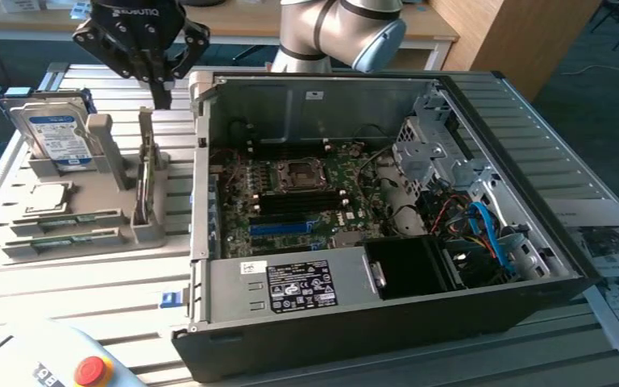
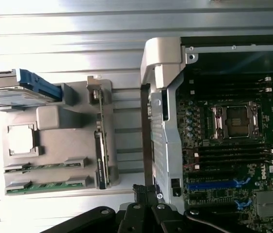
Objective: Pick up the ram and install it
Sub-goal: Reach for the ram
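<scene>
The ram (image 1: 58, 222) (image 2: 46, 168) is two green sticks lying flat, side by side, in slots at the holder's (image 1: 105, 205) (image 2: 54, 116) near end in the exterior view. Neither stick is lifted, and nothing touches them.

The gripper (image 1: 162, 95) (image 2: 145, 190) hangs above the holder's far end, on the side next to the case (image 1: 396, 339). Its fingers are pressed together with nothing between them. It is well apart from the ram, which sits toward the holder's opposite corner. Between gripper and ram lies most of the holder's length.

Just past the ram, further into the holder, a square silver processor (image 1: 47, 197) (image 2: 22, 140) lies flat in its own recess. Beyond that, at the holder's far end, a drive (image 1: 57, 137) (image 2: 32, 87) with a blue-and-white label stands upright on its edge. Along the holder's case-side edge a thin card (image 1: 148, 173) (image 2: 101, 150) stands upright, running lengthwise; the gripper is nearest to this card's far end, above it and not touching.

Just beside the holder, on the exterior view's right, the case lies open with its board (image 1: 299, 193) (image 2: 233, 145) facing up. Holder and case both rest on a slatted metal table (image 1: 73, 290) (image 2: 54, 43). Nearer the camera than the holder, a red button (image 1: 93, 369) sits at the table's edge. Printed papers (image 1: 611, 250) lie on the case's other side from the holder.
</scene>
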Tool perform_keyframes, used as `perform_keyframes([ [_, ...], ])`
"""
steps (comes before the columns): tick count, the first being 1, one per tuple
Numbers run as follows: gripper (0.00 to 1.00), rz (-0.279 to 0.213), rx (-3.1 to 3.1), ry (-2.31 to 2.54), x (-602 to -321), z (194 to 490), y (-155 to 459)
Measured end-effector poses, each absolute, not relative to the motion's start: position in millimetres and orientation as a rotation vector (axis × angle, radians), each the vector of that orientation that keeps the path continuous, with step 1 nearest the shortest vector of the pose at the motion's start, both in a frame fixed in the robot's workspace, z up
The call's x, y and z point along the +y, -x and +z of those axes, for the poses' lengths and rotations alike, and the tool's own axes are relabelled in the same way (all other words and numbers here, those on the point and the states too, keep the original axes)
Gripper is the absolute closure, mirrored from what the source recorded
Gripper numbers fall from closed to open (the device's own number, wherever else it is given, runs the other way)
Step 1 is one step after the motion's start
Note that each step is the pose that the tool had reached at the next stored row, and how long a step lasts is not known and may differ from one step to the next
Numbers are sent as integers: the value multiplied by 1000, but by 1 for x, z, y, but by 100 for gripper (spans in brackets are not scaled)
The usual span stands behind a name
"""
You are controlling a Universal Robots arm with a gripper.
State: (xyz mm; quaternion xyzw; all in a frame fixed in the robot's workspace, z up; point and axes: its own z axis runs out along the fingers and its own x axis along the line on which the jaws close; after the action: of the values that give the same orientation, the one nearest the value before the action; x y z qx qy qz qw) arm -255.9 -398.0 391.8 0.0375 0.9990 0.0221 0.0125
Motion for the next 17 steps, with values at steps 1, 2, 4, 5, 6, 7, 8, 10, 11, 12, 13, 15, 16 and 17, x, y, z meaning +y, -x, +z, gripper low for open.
perform_keyframes([
  [1,90,69,3114,-117,-398,392,259],
  [2,90,69,3114,-117,-398,392,262],
  [4,90,69,3114,-116,-398,392,267],
  [5,90,69,3114,-116,-398,392,270],
  [6,90,69,3114,-117,-398,392,274],
  [7,90,69,3114,-117,-398,392,277],
  [8,90,69,3114,-117,-398,392,280],
  [10,90,69,3114,-117,-398,392,286],
  [11,90,69,3114,-117,-398,391,289],
  [12,90,69,3114,-117,-398,391,292],
  [13,90,69,3114,-116,-398,391,295],
  [15,90,69,3114,-117,-398,391,302],
  [16,90,69,3114,-117,-398,391,305],
  [17,90,69,3114,-117,-398,391,308],
])
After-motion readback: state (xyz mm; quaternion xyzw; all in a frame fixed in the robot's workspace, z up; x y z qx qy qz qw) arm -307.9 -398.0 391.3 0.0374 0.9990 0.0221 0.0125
